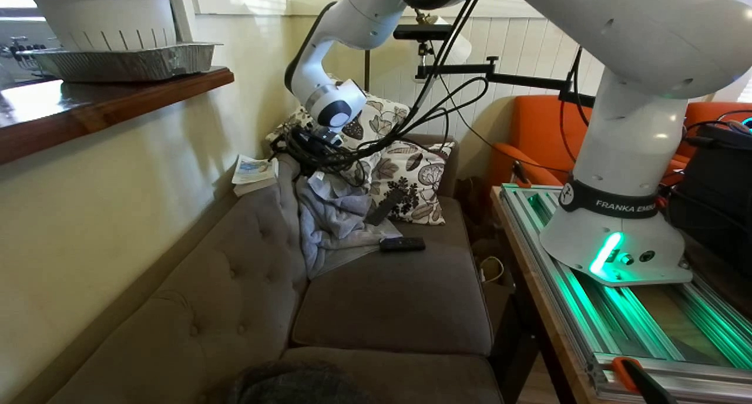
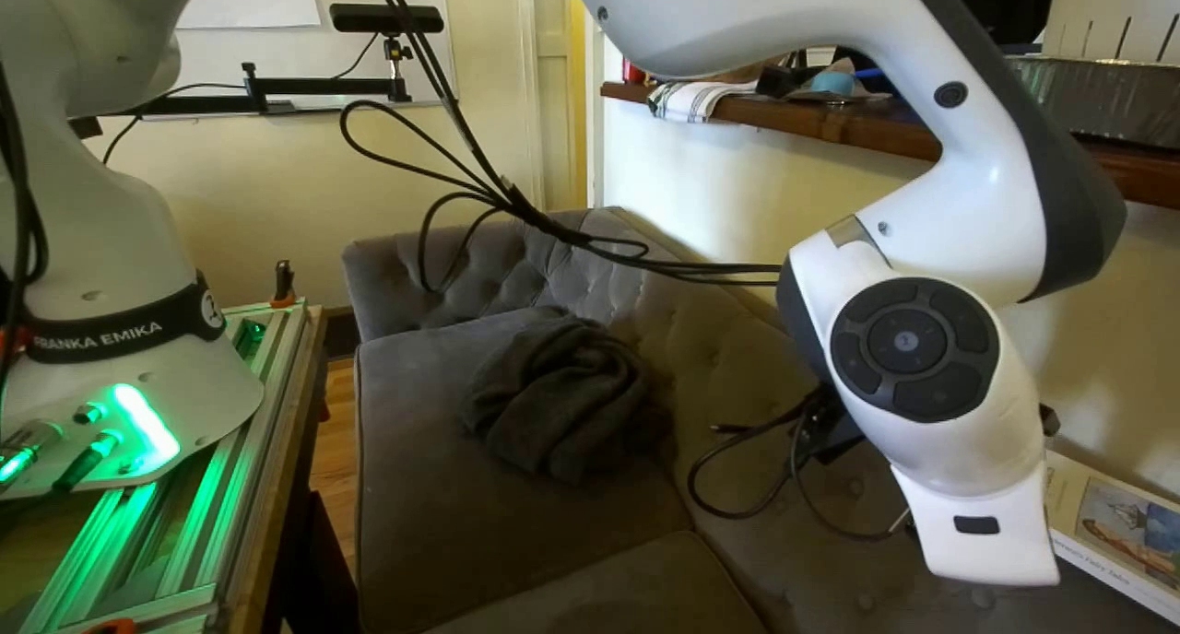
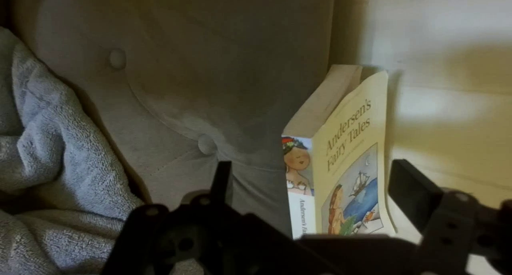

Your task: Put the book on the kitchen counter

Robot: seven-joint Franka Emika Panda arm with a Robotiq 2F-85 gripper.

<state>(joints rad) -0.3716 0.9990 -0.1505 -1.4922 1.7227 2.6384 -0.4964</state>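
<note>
I take this as the approach: the Andersen's Fairy Tales paperback (image 3: 346, 155) is not yet in my grasp. It rests atop the sofa's backrest (image 3: 180, 79), beside the wall (image 3: 448, 107); whether it touches I can't be sure. My fingers (image 3: 414, 195) stand wide apart, clamped on nothing. In the wrist view they flank the book, but I can't judge the depth. Next I should ease in, slip one finger down the wall side, close across the thickness, then lift toward what looks like the kitchen counter (image 1: 117, 107), a ledge of glossy dark wood. The book is a thick paper block in thin, flexible card whose loose edge curls outward, so a shallow pinch may catch the cover alone. The backrest is buttoned, soft-looking fabric that will probably give; a plush grey blanket (image 3: 68, 155) lies nearby.
</note>
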